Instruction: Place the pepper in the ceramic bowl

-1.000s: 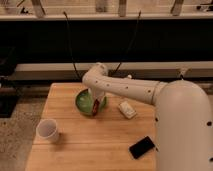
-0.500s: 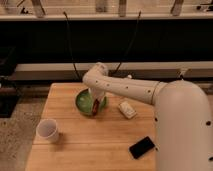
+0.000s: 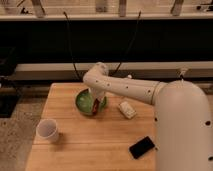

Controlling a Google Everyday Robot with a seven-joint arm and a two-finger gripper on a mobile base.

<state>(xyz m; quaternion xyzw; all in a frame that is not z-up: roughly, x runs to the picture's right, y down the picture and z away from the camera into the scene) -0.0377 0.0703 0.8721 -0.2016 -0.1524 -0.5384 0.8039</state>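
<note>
The robot's white arm (image 3: 127, 87) reached in from the right, elbow bent high over the far side of the pale wooden bench (image 3: 95, 145), and dropped straight down to the round, shallow, glossy green ceramic bowl (image 3: 84, 101). The tool (image 3: 96, 105) hung at the bowl's right rim, low inside or just above it, pointing downward. And there it was, a small streak of red, the slender chili-shaped pepper (image 3: 95, 106), right at the tool's tip and against the green of the bowl. Whether the pepper was gripped or already lying in the bowl, I could not tell, and I could not tell how the tool stood either.

The bowl sat toward the back of the bench, left of centre. Just to its right, apart from it, lay a small whitish rectangular packet (image 3: 127, 109), tilted at an angle. Down at the front left stood a small white cup (image 3: 47, 130), upright, well apart from the bowl. Over at the front right, a flat black phone (image 3: 142, 147) lay diagonally, close beside the big rounded white body of the robot (image 3: 182, 130), which filled the right side of the view. Behind the bench ran a dark wall, with two thin black cables (image 3: 70, 45) hanging down it.
</note>
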